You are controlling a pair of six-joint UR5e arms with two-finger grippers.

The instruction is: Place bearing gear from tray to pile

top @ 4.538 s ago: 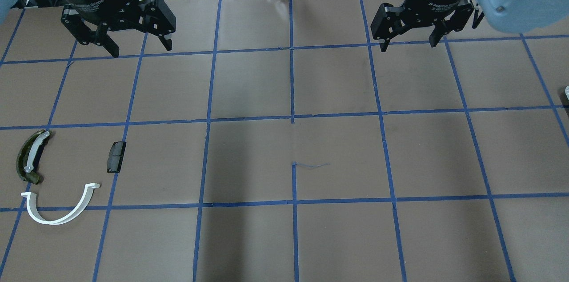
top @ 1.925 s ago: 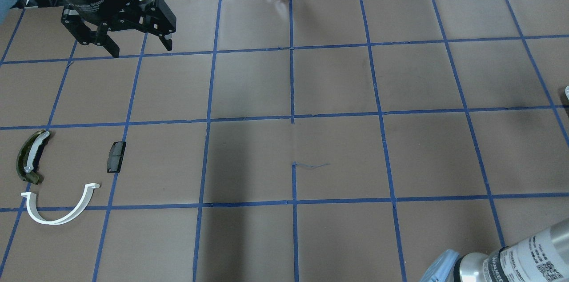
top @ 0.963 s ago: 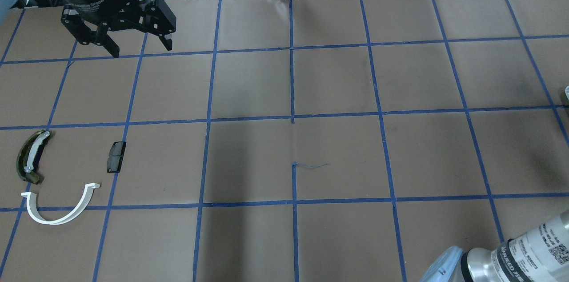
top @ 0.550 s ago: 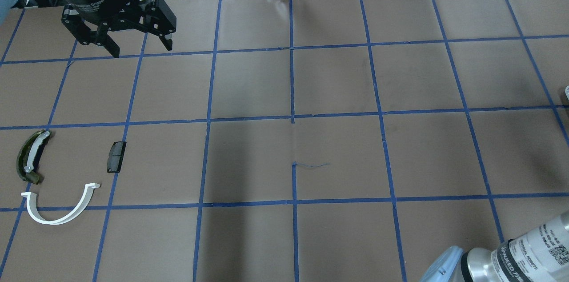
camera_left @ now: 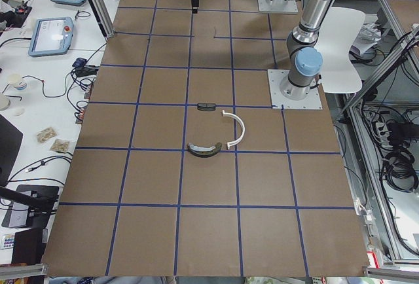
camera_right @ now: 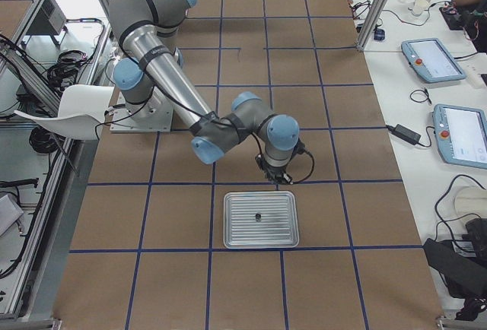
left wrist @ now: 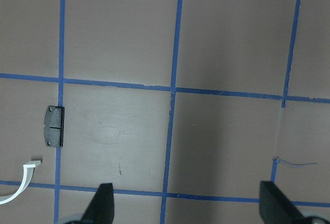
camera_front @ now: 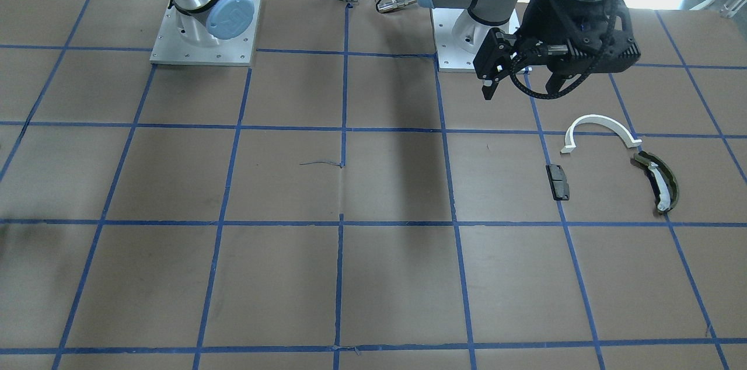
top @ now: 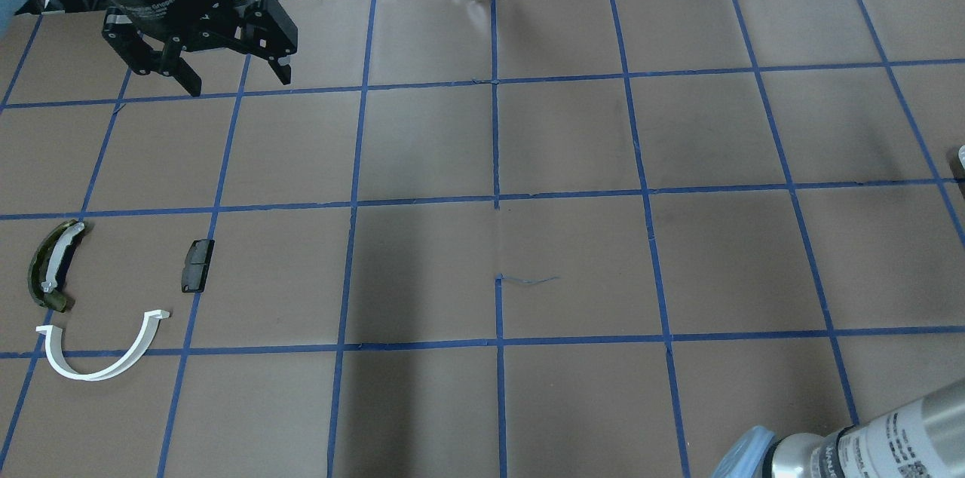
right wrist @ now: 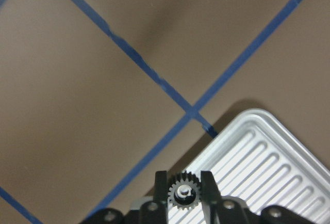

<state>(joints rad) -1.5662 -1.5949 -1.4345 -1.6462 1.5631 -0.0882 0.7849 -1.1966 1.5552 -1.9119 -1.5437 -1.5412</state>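
You have the bearing gear [right wrist: 181, 194] pinched in the right gripper [right wrist: 183, 182], held over the tabletop [camera_right: 342, 216] just beyond the far rim of the tray [camera_right: 260, 244]. Pick-up looks done; carry and release are left. Far off, the pile [top: 197, 265] lies near the left gripper [top: 238, 84], spread and empty.

light: bright, even, from above | shadows: soft dark bands across desk [top: 422, 274] centre | glare: washed-out white beyond far edge | focus: mostly sharp

Overhead, front cameras face each other, steep; both show pile [top: 197, 265]
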